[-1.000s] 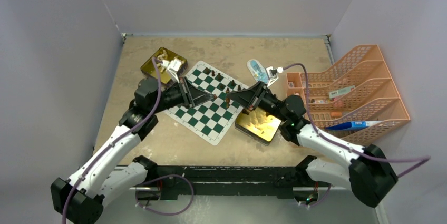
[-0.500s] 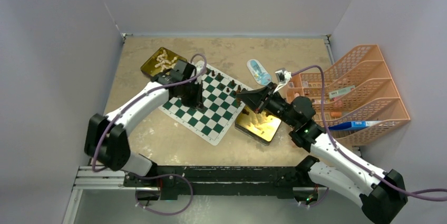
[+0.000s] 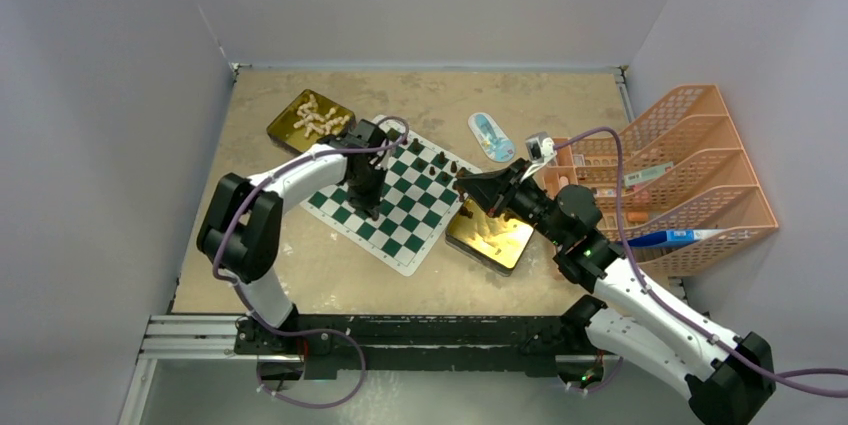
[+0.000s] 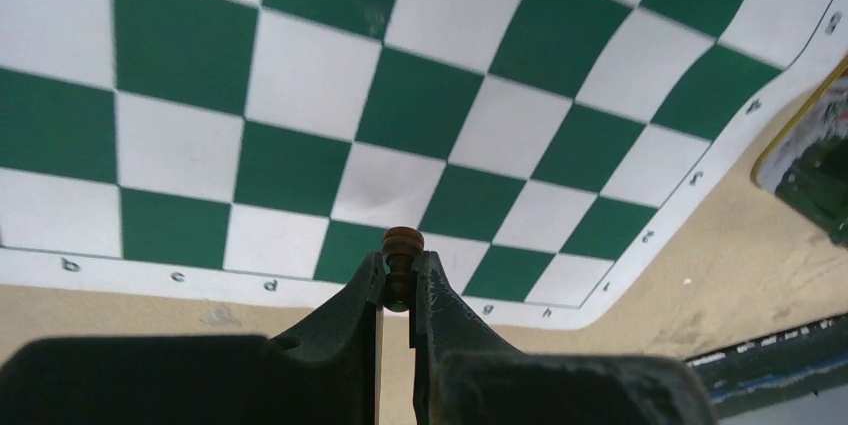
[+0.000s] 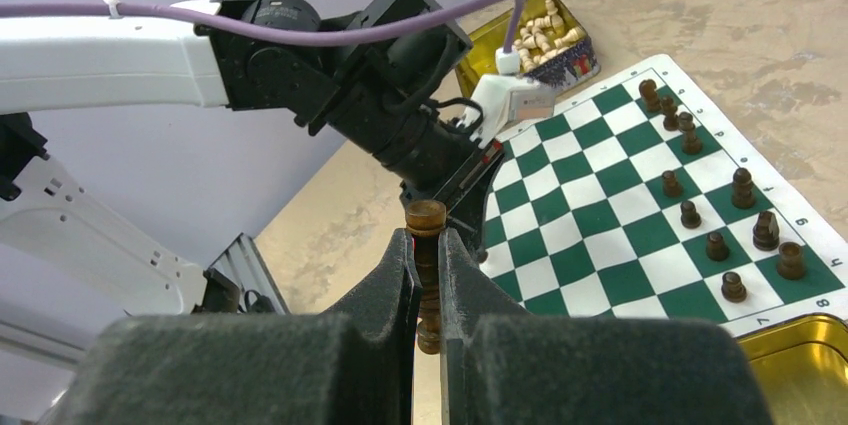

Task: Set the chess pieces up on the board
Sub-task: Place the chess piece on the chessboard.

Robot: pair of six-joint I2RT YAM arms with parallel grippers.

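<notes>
The green and white board (image 3: 392, 220) lies in the middle of the table. Several dark brown chess pieces (image 3: 436, 165) stand along its far right edge; they also show in the right wrist view (image 5: 719, 215). My left gripper (image 3: 366, 207) points down over the board's left part, shut on a small dark brown piece (image 4: 401, 248) above the board (image 4: 420, 105). My right gripper (image 3: 463, 185) hovers at the board's right edge, shut on a tall dark brown piece (image 5: 426, 245). Cream-white pieces (image 3: 315, 116) lie in the far-left gold tin.
A gold tin (image 3: 283, 131) sits at the far left, another gold tin (image 3: 490, 235) right of the board. An orange file rack (image 3: 680, 175) stands at the right. A small blue and white packet (image 3: 487, 133) lies beyond the board.
My left arm swung from high over the board's left part to a downward pose with its gripper over the board. My right gripper drew back to the right, from over the board to its right edge.
</notes>
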